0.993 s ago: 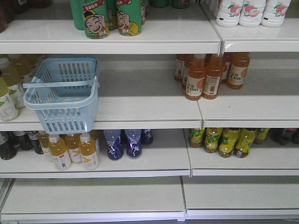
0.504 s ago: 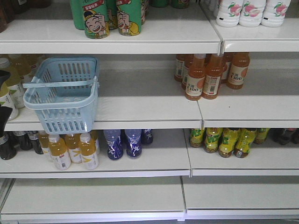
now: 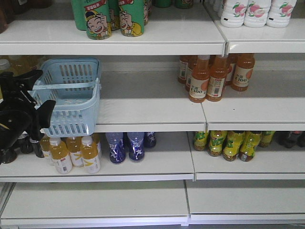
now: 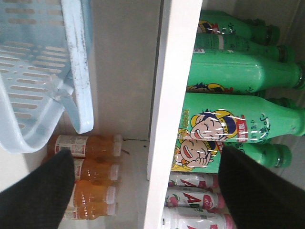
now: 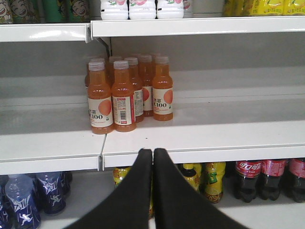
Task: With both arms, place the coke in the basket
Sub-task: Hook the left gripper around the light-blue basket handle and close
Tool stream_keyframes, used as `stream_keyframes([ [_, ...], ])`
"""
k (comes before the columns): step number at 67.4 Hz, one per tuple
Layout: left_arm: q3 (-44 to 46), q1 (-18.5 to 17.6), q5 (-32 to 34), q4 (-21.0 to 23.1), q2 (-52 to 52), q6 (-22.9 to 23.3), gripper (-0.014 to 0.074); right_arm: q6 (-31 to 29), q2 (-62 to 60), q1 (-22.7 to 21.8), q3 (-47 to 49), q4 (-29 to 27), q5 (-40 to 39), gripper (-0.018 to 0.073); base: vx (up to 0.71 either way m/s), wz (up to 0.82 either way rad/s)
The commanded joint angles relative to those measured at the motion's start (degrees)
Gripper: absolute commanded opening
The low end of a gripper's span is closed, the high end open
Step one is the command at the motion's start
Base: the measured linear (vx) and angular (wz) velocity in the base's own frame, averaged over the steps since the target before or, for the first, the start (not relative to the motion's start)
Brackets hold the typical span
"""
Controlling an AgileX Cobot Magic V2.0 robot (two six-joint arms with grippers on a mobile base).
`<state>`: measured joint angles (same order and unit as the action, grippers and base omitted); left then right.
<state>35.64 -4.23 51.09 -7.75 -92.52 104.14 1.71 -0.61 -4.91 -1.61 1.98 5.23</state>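
The light blue basket [image 3: 71,121] stands on the middle shelf at the left, its front end hanging over the shelf edge and one handle lying across its top. In the left wrist view its slotted wall and rim [image 4: 76,71] fill the upper left. My left gripper [image 3: 42,93] sits at the basket's left front corner and is open, nothing between its fingers; in its own wrist view the left gripper [image 4: 147,157] has its jaws spread wide. My right gripper [image 5: 152,151] is shut and empty, in front of the middle shelf's edge. The coke is at the lower right of the right wrist view.
Orange juice bottles [image 3: 214,76] stand on the middle shelf to the right. Green cartoon bottles [image 3: 114,19] and white bottles [image 3: 257,12] fill the top shelf. Yellow, blue and green-yellow bottles line the lower shelf. Dark plastic cola bottles [image 5: 267,179] stand at the lower right.
The left arm has come into the front view from the left edge and moved up to the basket's left front corner. The basket has not moved.
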Motion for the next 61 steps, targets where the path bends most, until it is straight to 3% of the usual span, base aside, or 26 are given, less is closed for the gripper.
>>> stream_keyframes([
  [1,2.65,-0.23,7.21,0.11,-1.24,0.88,0.0593,-0.27,-0.74,-0.10,-0.43,0.45,-4.00,-0.0010,0.00,0.00],
  [14,6.24,-0.23,7.27,0.38,-3.95,0.75,0.0593,-0.27,-0.74,-0.10,-0.43,0.45,-4.00,-0.0010,0.00,0.00],
  [61,15.02,-0.23,-2.85,1.04,-8.99,0.30,0.0593,-0.27,-0.74,-0.10,-0.43,0.45,-3.99,-0.0010,0.00,0.00],
])
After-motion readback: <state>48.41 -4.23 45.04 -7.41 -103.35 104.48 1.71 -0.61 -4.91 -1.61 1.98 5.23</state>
